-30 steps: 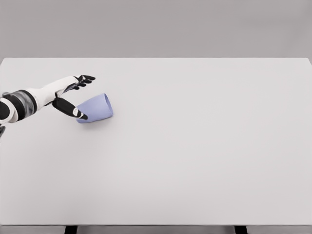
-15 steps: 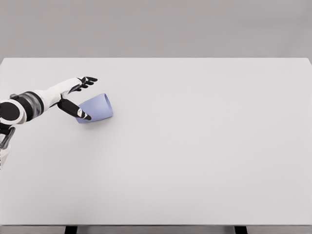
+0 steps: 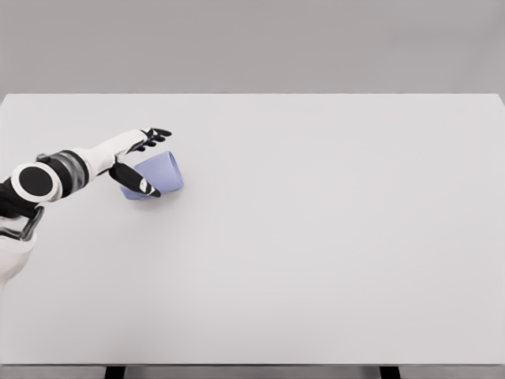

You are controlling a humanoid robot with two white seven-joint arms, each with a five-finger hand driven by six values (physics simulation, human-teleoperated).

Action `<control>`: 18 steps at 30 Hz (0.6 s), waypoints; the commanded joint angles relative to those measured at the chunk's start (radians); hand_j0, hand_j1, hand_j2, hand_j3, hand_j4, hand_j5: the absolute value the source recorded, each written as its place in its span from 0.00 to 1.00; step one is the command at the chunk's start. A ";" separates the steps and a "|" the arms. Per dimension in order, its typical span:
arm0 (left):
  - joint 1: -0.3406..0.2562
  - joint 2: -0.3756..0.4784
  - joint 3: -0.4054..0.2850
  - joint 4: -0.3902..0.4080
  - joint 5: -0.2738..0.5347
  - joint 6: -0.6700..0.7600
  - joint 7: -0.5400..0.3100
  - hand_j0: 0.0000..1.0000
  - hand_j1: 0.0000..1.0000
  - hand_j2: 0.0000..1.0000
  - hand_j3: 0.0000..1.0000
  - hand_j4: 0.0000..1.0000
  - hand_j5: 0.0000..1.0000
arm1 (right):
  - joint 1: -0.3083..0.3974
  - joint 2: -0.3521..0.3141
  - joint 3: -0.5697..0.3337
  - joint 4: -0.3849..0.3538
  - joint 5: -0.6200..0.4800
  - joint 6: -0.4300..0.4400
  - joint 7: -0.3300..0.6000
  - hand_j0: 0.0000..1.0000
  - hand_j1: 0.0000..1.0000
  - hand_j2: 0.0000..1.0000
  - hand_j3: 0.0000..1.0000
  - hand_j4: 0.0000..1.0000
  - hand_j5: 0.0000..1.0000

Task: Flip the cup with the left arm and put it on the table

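While lavender cup [image 3: 158, 174] lies on its side at far left of white bench [image 3: 316, 237], unmoved since earlier frame, left hand [image 3: 136, 158] has advanced over it; fingers [image 3: 155, 136] spread above cup, thumb now across its near side, not closed

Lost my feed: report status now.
Left hand open, fingers straddling the cup. Pale blue plastic cup lying on its side on white table. Right arm out of view. Nothing in the way.
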 commanded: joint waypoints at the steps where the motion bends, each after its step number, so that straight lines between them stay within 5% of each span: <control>1: 0.000 -0.007 -0.007 0.010 -0.003 -0.002 0.000 1.00 1.00 1.00 1.00 1.00 1.00 | -0.002 0.000 0.000 0.000 0.000 0.000 0.000 1.00 1.00 1.00 1.00 1.00 1.00; 18: -0.015 -0.045 -0.019 0.084 -0.043 -0.002 0.000 0.98 0.98 0.98 0.98 0.98 0.98 | 0.000 0.000 0.000 0.000 0.000 0.000 0.000 1.00 1.00 1.00 1.00 1.00 1.00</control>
